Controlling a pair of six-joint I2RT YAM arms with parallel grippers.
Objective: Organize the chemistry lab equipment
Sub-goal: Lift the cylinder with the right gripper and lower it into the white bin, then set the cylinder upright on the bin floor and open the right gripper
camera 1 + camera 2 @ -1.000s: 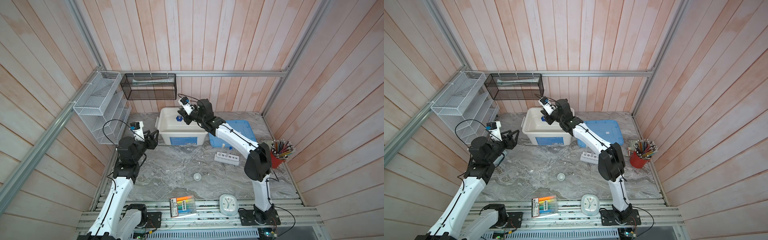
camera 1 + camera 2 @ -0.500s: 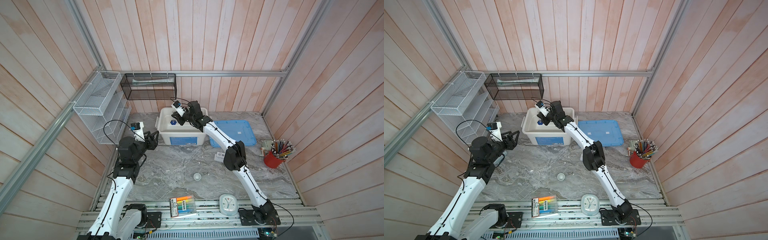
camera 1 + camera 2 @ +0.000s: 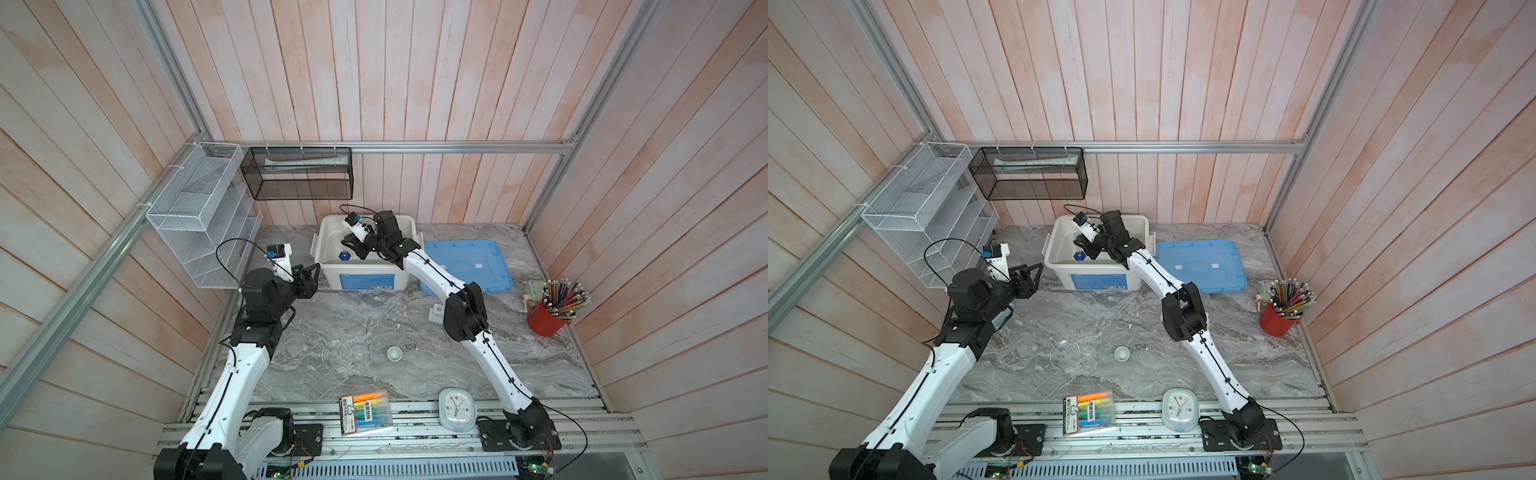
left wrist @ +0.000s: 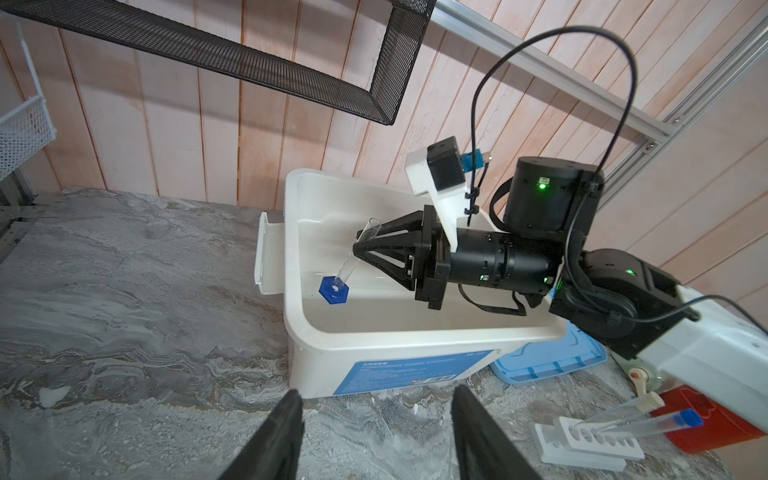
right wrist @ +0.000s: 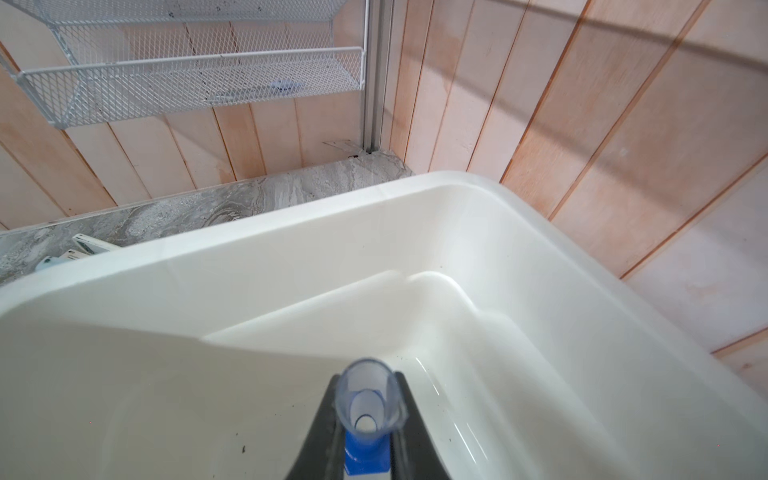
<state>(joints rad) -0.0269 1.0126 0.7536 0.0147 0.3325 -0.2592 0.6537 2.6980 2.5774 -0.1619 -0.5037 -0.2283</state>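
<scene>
Left wrist view: the right gripper point(image 4: 358, 246) is closed narrowly on the blue-based cylinder point(image 4: 345, 272). The cylinder tilts inside the white bin point(image 4: 415, 332), its blue base low near the bin floor. The left gripper point(image 4: 378, 440) hovers above the tabletop point(image 4: 145, 291), jaws wide apart and empty, in front of the bin. The white six-hole rack point(image 4: 582, 446) lies on the tabletop with the blue-capped tube point(image 4: 688, 417) and white-capped tube point(image 4: 652, 401) leaning in it. In a top view, the clear round dish point(image 3: 336, 353), small clear beaker point(image 3: 358, 352) and tiny white bowl point(image 3: 394, 353) sit near the tabletop's front, well apart from the bin.
</scene>
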